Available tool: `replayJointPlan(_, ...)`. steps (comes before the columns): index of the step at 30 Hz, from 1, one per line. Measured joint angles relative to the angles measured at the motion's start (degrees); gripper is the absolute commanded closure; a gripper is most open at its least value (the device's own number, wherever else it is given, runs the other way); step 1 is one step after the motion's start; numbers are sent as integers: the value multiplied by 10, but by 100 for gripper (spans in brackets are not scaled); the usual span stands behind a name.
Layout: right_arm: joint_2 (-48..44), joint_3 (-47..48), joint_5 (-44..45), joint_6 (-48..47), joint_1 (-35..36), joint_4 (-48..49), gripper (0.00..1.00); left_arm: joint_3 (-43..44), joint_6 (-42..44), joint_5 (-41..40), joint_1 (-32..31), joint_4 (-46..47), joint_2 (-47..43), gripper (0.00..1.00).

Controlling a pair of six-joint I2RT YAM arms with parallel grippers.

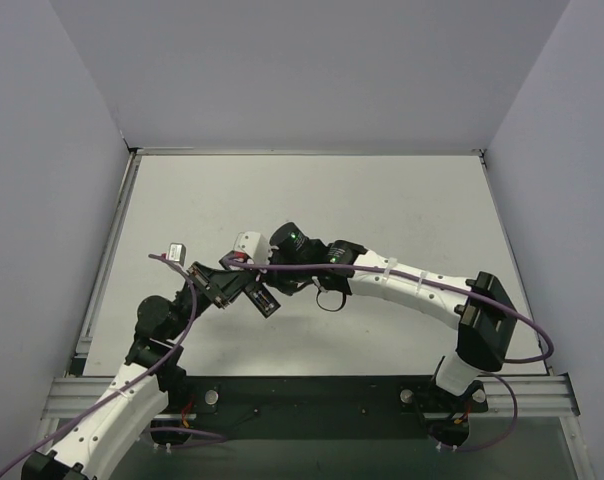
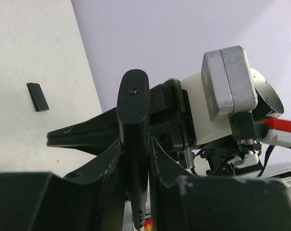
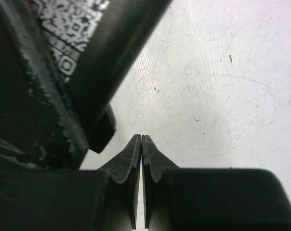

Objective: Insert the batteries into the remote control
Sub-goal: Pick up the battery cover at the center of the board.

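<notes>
Left wrist view: left hand (image 2: 137,159) clamps the remote control (image 2: 133,110), right hand (image 3: 141,144) is pinched together empty, so I'd hold it steady.

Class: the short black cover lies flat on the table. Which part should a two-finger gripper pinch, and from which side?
Pinch the cover across its two long edges, near the middle, coming straight down from above. It lies flat on the table, so only its thin sides offer opposing faces, and that is its narrower span.
</notes>
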Motion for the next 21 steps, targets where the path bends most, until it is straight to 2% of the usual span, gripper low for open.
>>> replayJointPlan(1, -1, 0, 5, 7, 0, 0, 100, 0, 5, 0, 0, -2, -2, 100)
replayJointPlan(5, -17, -7, 19, 44, -11, 4, 88, 0, 31, 3, -4, -8, -9, 100)
replayJointPlan(6, -26, -10, 21, 57, -18, 4, 76, 0, 38, 3, -5, -10, -10, 100)
replayJointPlan(8, -49, -17, 23, 83, -38, 5, 58, 0, 56, 1, -5, -18, -8, 100)
replayJointPlan(9, -63, -21, 25, 96, -49, 6, 45, -1, 65, -2, -5, -21, -7, 100)
replayJointPlan(11, -95, -30, 26, 122, -71, 7, 34, -10, 80, -7, -5, -21, -3, 100)
replayJointPlan(13, -127, -41, 23, 146, -93, 8, 17, -23, 90, -13, -5, -20, 3, 100)
replayJointPlan(15, -158, -53, 16, 178, -122, 8, 7, -36, 99, -20, -5, -19, 11, 100)
replayJointPlan(21, -217, -119, -21, 266, -225, -17, 6, -44, 146, -46, -5, -35, 26, 100)
